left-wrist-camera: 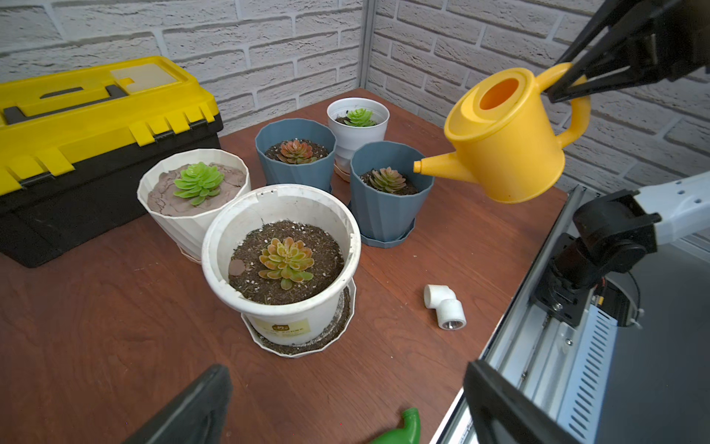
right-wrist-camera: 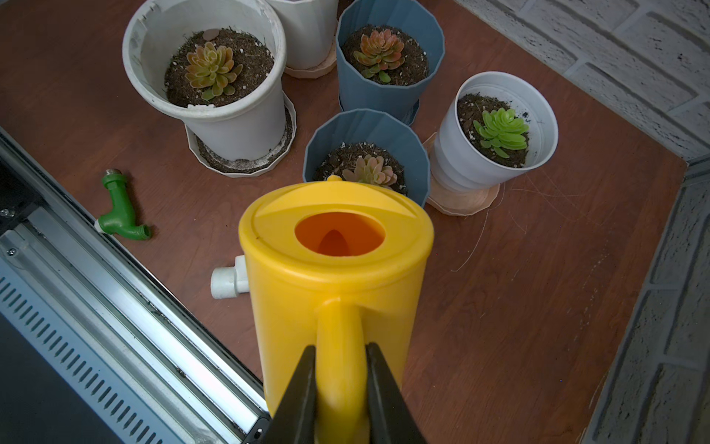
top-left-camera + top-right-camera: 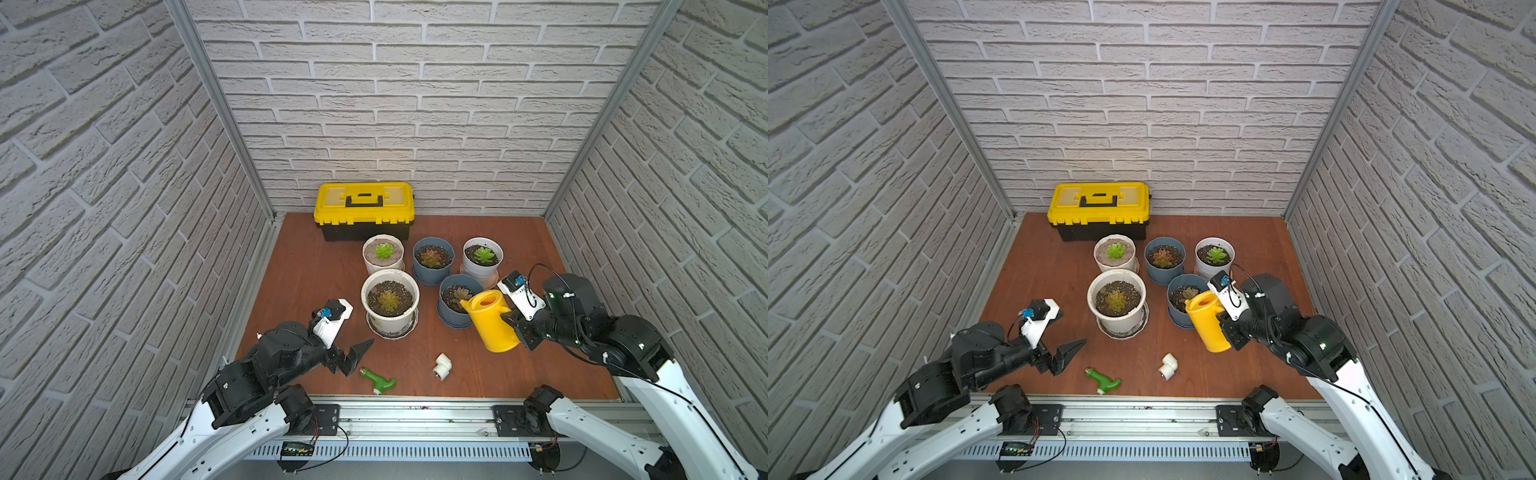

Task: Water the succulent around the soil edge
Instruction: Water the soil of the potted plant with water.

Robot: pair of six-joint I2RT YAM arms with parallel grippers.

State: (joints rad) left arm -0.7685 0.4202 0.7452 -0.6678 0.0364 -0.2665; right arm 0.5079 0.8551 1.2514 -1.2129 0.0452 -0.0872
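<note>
The right gripper point(image 2: 340, 348) pinches the yellow watering can point(image 2: 334, 276) at the blue pot's point(image 2: 365, 127) four o'clock. The spout maybe overhangs the succulent point(image 2: 370, 171), so tipping could soak its leaves.

A bright yellow watering can point(image 3: 492, 324) is standing out against a reddish-brown wood-grain surface point(image 3: 299, 270). Dark, white-speckled soil point(image 3: 376, 296) is filling slate-blue pots point(image 3: 430, 276) and white pots point(image 3: 390, 323), their succulents point(image 3: 389, 300) showing green, orange and pink. A yellow-and-black toolbox point(image 3: 363, 203) is echoing the can, with white brick-pattern walls point(image 3: 415, 104) framing everything.

watering can point(image 1: 507, 146) aloft, spout over succulent point(image 1: 387, 179) soil
</note>
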